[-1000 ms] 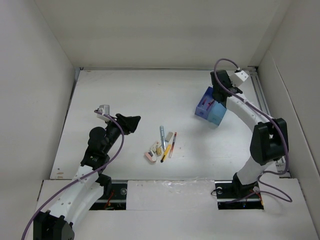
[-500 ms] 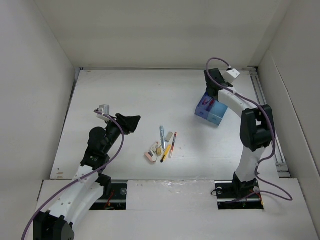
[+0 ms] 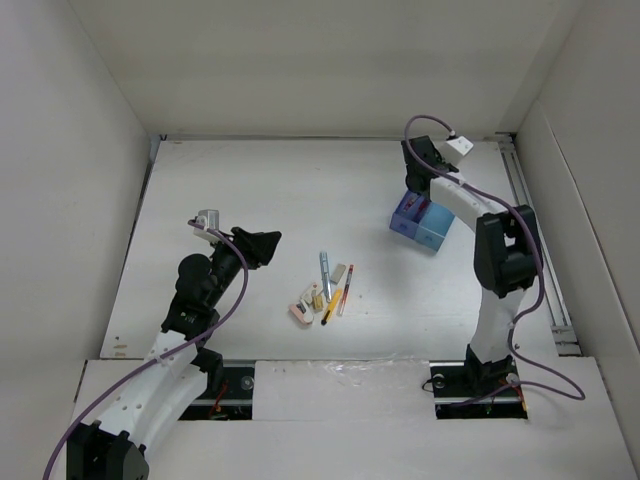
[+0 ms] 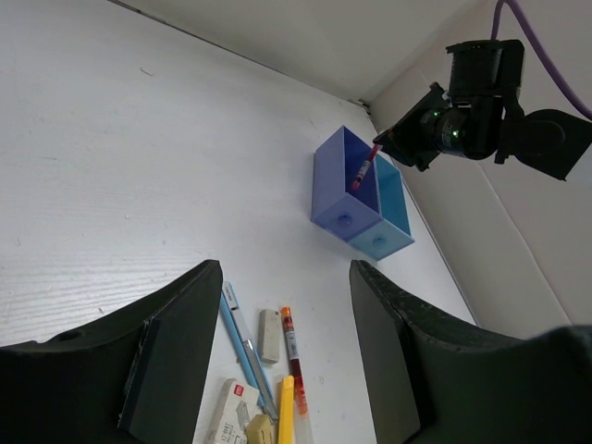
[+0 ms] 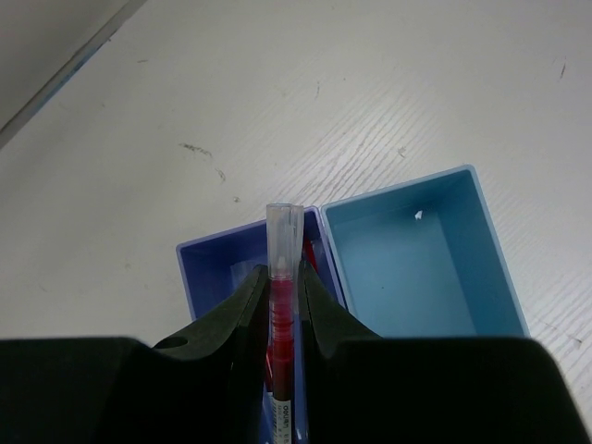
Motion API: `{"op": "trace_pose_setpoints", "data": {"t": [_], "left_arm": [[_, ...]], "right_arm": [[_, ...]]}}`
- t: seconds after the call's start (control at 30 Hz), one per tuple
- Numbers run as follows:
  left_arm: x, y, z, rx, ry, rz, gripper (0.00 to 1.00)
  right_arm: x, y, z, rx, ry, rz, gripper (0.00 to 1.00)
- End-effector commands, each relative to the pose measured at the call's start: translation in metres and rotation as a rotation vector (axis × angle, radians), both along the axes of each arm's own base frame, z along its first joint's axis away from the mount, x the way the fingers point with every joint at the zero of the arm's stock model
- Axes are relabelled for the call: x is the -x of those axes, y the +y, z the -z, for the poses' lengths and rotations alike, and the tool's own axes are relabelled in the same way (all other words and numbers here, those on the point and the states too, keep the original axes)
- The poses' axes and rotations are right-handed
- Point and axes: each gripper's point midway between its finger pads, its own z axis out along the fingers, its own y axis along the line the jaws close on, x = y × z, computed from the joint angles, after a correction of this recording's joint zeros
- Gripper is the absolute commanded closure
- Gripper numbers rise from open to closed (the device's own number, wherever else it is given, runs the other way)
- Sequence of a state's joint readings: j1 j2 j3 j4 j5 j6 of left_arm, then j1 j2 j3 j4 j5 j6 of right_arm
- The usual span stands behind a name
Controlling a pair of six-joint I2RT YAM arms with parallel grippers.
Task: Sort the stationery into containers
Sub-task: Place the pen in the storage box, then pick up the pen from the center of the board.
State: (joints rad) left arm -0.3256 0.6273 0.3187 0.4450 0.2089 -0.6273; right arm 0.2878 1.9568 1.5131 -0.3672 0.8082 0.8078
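My right gripper (image 5: 282, 285) is shut on a red pen (image 5: 282, 236) with a clear cap, held upright over the dark blue compartment (image 5: 208, 268) of the containers (image 3: 418, 222). The light blue compartment (image 5: 416, 268) beside it shows nothing inside. A bit of something red (image 5: 309, 255) shows inside the dark blue one. On the table lie the other stationery (image 3: 325, 290): a grey-blue pen (image 4: 242, 338), a red pen (image 4: 293, 356), a yellow pen (image 4: 285, 412), a grey eraser (image 4: 269, 335) and a cream eraser (image 4: 231, 412). My left gripper (image 4: 285, 268) hangs open above them, holding nothing.
White walls close in the table on the left, back and right. A metal rail (image 3: 528, 205) runs along the right edge just beyond the containers. A pink eraser (image 3: 300, 314) lies at the near left end of the pile.
My right arm has swung its wrist leftwards over the containers, still holding the red pen. The left arm and the pile on the table have not moved.
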Motion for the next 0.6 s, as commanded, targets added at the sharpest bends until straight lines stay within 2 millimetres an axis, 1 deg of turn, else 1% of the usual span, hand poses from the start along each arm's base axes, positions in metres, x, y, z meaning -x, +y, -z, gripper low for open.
{"op": "trace_pose_setpoints", "data": {"t": [0.0, 0.03, 0.13, 0.17, 0.2, 0.23, 0.3, 0.37, 0.4, 0.43, 0.47, 0.5, 0.53, 0.57], "left_arm": [[0.000, -0.002, -0.019, 0.014, -0.061, 0.011, 0.46], [0.000, -0.002, -0.019, 0.014, -0.061, 0.011, 0.46], [-0.001, -0.001, -0.017, 0.012, -0.052, 0.001, 0.46], [-0.001, -0.001, -0.017, 0.011, -0.052, 0.001, 0.46], [-0.001, -0.001, -0.017, 0.011, -0.052, 0.001, 0.46], [-0.001, -0.001, -0.017, 0.011, -0.052, 0.001, 0.46], [-0.001, -0.001, -0.017, 0.011, -0.052, 0.001, 0.46], [-0.001, -0.002, -0.014, 0.008, -0.042, 0.010, 0.46], [-0.001, -0.002, -0.014, 0.008, -0.042, 0.010, 0.46], [-0.001, -0.002, -0.016, 0.011, -0.051, 0.010, 0.46], [-0.001, -0.002, -0.016, 0.011, -0.051, 0.010, 0.46], [-0.001, -0.002, -0.016, 0.011, -0.051, 0.010, 0.46], [-0.001, -0.002, -0.016, 0.011, -0.051, 0.010, 0.46], [-0.001, -0.002, -0.016, 0.011, -0.051, 0.010, 0.46]], "right_arm": [[-0.012, 0.004, -0.012, 0.012, -0.041, 0.008, 0.98], [-0.012, 0.004, -0.012, 0.012, -0.041, 0.008, 0.96], [-0.012, 0.008, -0.012, 0.012, -0.041, -0.001, 0.80], [-0.012, 0.011, -0.016, -0.005, -0.052, -0.005, 0.75], [-0.012, 0.011, -0.016, -0.006, -0.052, -0.005, 0.67], [-0.011, 0.016, -0.023, -0.010, -0.067, -0.016, 0.64], [-0.005, 0.014, -0.029, -0.012, -0.073, -0.016, 0.56], [-0.004, 0.020, -0.038, -0.026, -0.089, -0.033, 0.53], [0.000, 0.025, -0.044, -0.030, -0.099, -0.045, 0.53], [0.003, 0.024, -0.043, -0.029, -0.096, -0.045, 0.53], [0.008, 0.028, -0.050, -0.033, -0.112, -0.048, 0.53], [0.010, 0.036, -0.047, -0.034, -0.112, -0.064, 0.53], [0.014, 0.041, -0.055, -0.046, -0.131, -0.071, 0.53], [0.027, 0.066, -0.057, -0.068, -0.131, -0.140, 0.63]]}}
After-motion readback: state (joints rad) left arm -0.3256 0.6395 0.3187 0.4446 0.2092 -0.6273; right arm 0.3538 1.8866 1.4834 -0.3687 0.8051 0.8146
